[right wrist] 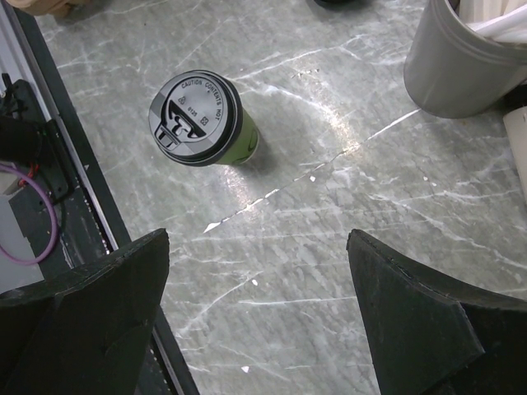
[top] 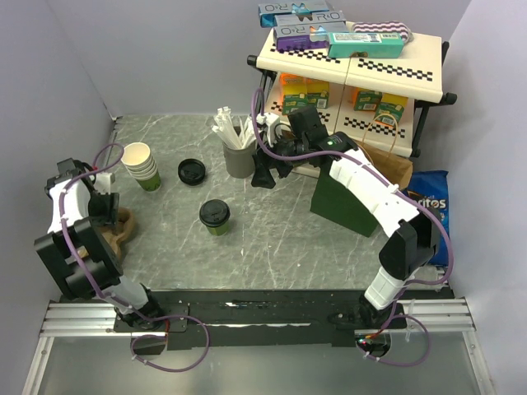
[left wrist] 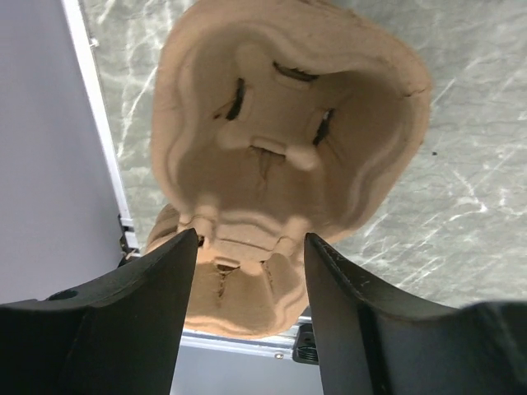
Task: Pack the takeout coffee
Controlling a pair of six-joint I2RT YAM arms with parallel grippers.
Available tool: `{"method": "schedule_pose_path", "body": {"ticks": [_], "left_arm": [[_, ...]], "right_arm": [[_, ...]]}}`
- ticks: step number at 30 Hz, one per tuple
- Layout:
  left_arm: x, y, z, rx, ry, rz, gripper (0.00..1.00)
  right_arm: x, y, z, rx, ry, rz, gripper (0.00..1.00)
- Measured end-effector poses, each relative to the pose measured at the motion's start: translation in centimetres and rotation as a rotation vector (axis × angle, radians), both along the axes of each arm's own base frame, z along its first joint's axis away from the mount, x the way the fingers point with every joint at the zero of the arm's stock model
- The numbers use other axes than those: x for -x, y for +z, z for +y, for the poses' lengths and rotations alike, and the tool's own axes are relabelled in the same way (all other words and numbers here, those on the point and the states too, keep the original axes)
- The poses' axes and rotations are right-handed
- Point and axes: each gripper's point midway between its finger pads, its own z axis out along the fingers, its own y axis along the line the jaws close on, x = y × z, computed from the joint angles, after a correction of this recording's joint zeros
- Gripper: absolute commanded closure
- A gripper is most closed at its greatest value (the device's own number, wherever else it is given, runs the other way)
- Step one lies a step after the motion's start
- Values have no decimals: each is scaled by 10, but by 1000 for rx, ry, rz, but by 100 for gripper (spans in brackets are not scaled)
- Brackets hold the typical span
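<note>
The takeout coffee [top: 215, 216] is being shown upright near the middle of the table [top: 272, 247], untouched. The right gripper [right wrist: 255, 247] is being held wide open over bare stone, with the cup to its near left. The left wrist view is showing the left gripper [left wrist: 251, 239] straddling the near rim of a pulp cup carrier [left wrist: 288, 123]. Whether that rim is being gripped cannot be told.

The takeout coffee lid [right wrist: 195, 115] reads "CAUTION CONTENTS HOT".
</note>
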Motion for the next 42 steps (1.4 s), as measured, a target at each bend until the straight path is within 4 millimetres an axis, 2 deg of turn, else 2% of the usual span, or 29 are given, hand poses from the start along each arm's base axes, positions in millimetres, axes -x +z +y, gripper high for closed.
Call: {"method": "schedule_pose_path", "body": {"ticks": [27,42], "left_arm": [[5,-15,-4,32,-25,46,46],[10,-17,1,6,-13,69,56]], "right_arm": [[0,-2,0,2,-1,3,6],[0,-4,0,4,0,6,6]]}}
